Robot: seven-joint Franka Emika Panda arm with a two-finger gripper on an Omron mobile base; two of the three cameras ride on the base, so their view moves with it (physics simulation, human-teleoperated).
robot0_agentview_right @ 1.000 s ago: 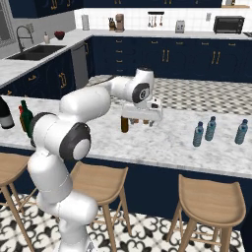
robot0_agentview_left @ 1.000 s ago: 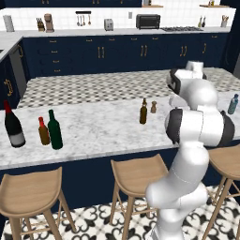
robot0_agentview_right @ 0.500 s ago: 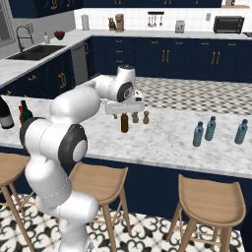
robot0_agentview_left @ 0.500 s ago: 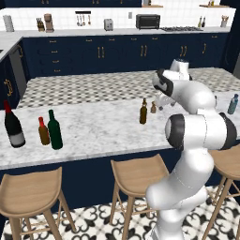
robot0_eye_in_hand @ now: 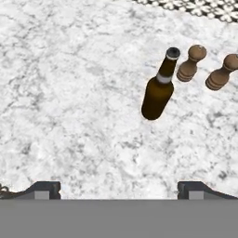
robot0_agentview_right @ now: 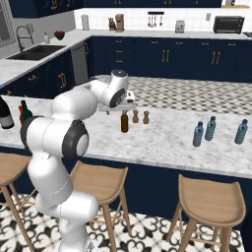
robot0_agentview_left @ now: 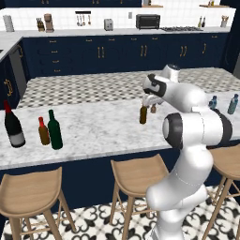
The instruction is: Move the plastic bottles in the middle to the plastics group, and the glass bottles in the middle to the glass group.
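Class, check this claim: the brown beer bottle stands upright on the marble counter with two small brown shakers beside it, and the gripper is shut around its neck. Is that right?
Not quite. The gripper is open and holds nothing; the hand view shows its fingertips wide apart, clear of the bottle. The rest holds: the brown beer bottle stands upright on the marble counter with two shakers beside it.

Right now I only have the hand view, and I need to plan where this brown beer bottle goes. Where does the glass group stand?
Observer: At the counter's left end, in the left base view: a big wine bottle with a red top, next to a small amber bottle.
Operator: Anything else there?
Observer: A tall dark green bottle stands right beside the amber one.
Operator: And the other end?
Observer: Three teal-blue water bottles stand together there.
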